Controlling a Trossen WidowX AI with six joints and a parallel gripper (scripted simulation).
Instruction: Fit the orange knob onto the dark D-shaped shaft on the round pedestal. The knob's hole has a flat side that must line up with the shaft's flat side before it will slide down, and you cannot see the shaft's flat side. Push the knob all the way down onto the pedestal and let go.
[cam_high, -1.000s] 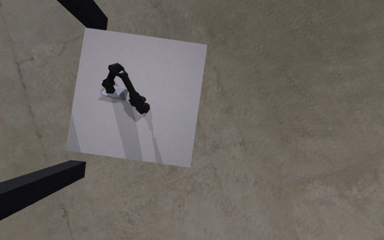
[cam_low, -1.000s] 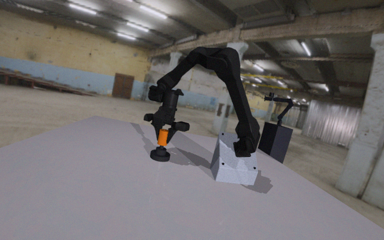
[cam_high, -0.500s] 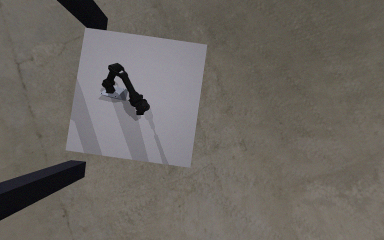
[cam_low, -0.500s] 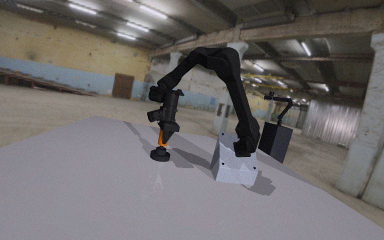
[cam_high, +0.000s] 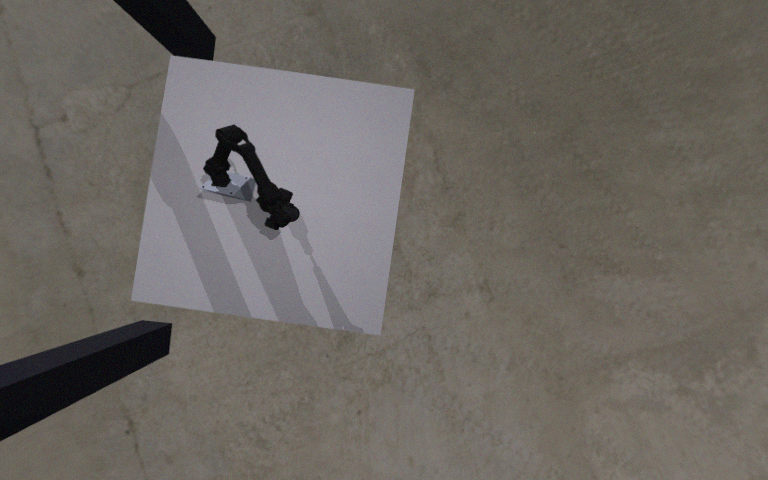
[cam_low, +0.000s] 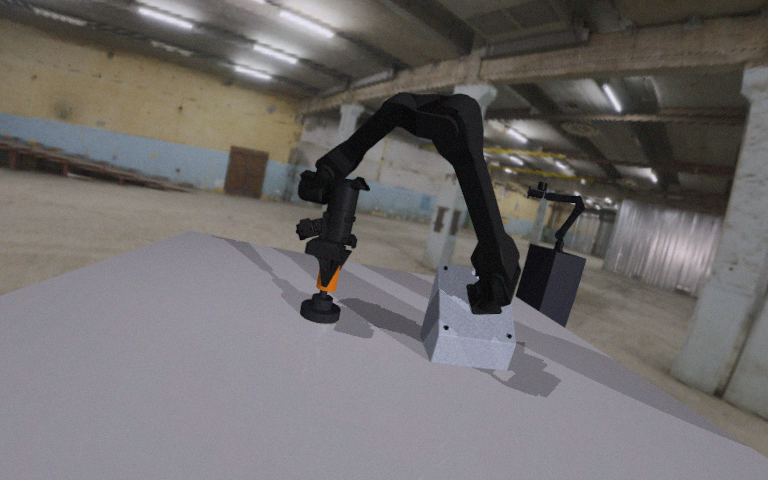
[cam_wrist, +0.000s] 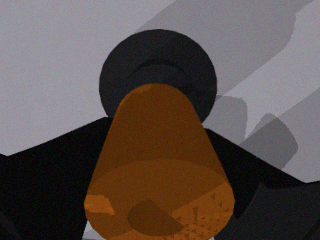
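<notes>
The orange knob (cam_low: 333, 281) (cam_wrist: 155, 135) is upright between the fingers of my gripper (cam_low: 328, 279) (cam_wrist: 155, 132), which is shut on it. The dark round pedestal (cam_low: 320, 313) (cam_wrist: 157, 45) stands on the table below the knob. In the exterior view, a short piece of the dark shaft (cam_low: 323, 294) shows between the knob's lower end and the pedestal, so the knob is not against the pedestal. Its near end shows a D-shaped hole in the wrist view. The shaft's flat side is hidden. In the top view the arm hides knob and pedestal.
The arm's pale base block (cam_high: 240, 183) (cam_low: 470, 352) stands on the grey table (cam_high: 339, 141) (cam_low: 169, 367). Shadows cross the table. Dark beams (cam_high: 84, 373) (cam_high: 184, 28) show beside the table in the top view. Another arm on a dark box (cam_low: 555, 283) stands beyond it.
</notes>
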